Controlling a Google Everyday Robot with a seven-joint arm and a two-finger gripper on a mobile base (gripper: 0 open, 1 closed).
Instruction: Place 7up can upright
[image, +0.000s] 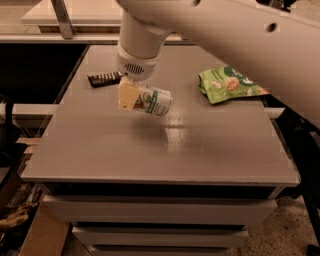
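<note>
The 7up can (154, 101), whitish-silver with green and red markings, lies on its side in the air, tilted a little, above the grey table top (150, 150). My gripper (131, 96) hangs from the white arm at the upper left of centre and is shut on the can's left end. One cream-coloured finger (128, 95) shows in front of the can; the other is hidden behind it. The can's shadow falls on the table below it.
A green snack bag (227, 84) lies at the table's right rear. A dark candy bar (104, 78) lies at the left rear, just behind the gripper. The big white arm spans the top of the view. The table's front edge drops to drawers below.
</note>
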